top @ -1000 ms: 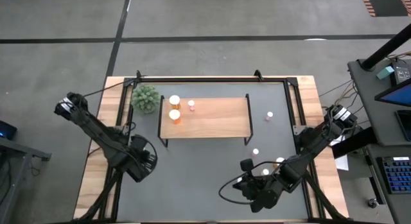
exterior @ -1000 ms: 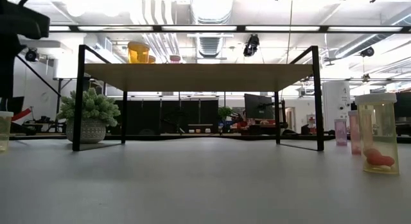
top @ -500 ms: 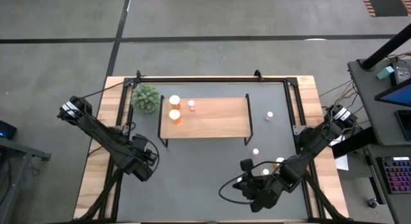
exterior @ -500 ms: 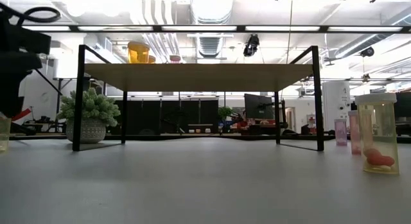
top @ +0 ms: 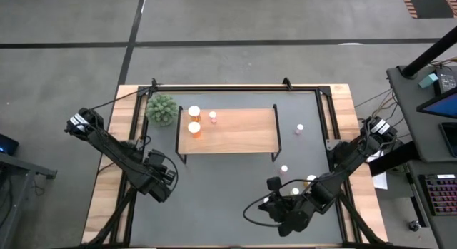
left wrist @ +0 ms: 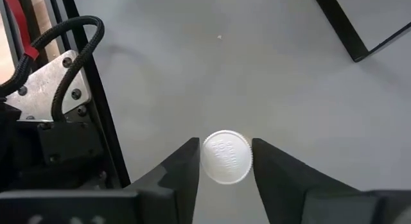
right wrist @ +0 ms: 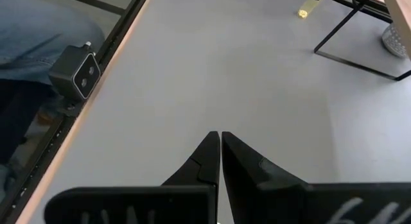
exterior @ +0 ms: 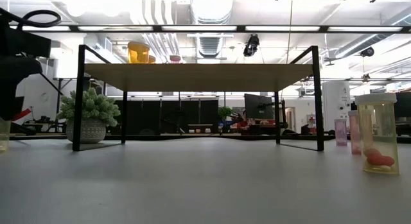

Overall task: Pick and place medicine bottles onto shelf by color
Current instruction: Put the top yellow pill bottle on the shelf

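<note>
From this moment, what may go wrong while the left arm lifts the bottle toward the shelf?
1. The left gripper holds the white-capped bottle only near its cap; it may tilt or slip during the lift.
2. The shelf already carries two orange bottles and a pink bottle close together at its left end, beside the plant. A careless placement there might knock one over.
3. The right gripper waits shut, well above the table.
</note>
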Tool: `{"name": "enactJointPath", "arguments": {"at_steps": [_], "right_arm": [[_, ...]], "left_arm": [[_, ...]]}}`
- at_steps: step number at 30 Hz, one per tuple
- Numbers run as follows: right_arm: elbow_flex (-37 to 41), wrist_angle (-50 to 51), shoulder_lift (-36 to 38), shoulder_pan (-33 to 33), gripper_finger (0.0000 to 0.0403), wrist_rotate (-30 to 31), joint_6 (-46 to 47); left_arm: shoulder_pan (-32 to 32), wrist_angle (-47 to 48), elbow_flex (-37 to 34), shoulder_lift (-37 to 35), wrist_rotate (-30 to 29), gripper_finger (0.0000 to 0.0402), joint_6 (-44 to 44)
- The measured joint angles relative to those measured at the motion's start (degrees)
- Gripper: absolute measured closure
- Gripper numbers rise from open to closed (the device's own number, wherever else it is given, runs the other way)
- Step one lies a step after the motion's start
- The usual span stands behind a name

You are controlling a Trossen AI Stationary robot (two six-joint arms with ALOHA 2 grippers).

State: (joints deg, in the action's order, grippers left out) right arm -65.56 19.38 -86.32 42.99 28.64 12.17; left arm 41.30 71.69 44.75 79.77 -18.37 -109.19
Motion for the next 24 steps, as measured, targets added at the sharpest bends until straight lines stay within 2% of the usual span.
{"name": "enactJointPath", "arguments": {"at_steps": [4, 10, 15, 19, 21, 24], "right_arm": [[0.00, 0.00, 0.00, 0.00, 0.0394, -0.04, 0.23], [0.00, 0.01, 0.00, 0.00, 0.0394, -0.04, 0.23], [0.00, 0.02, 0.00, 0.02, 0.0394, -0.04, 0.25], [0.00, 0.04, 0.00, 0.02, 0.0394, -0.04, -0.15], [0.00, 0.07, 0.00, 0.02, 0.0394, -0.04, -0.65], [0.00, 0.07, 0.00, 0.02, 0.0394, -0.07, -0.98]], "left_arm": [[0.00, -0.29, 0.00, -0.04, -0.02, 0.0304, 0.08], [0.00, -0.70, 0.75, -0.04, 0.42, 0.0306, 0.78], [0.03, -0.94, 6.41, -0.15, 6.04, 0.0306, 5.22], [0.81, -4.99, 14.95, -0.15, 7.53, 0.0306, 14.02], [0.90, -8.96, 19.66, 0.03, 5.94, 0.0306, 20.02], [0.14, -13.84, 26.09, 1.33, 0.20, 0.0306, 30.51]]}}
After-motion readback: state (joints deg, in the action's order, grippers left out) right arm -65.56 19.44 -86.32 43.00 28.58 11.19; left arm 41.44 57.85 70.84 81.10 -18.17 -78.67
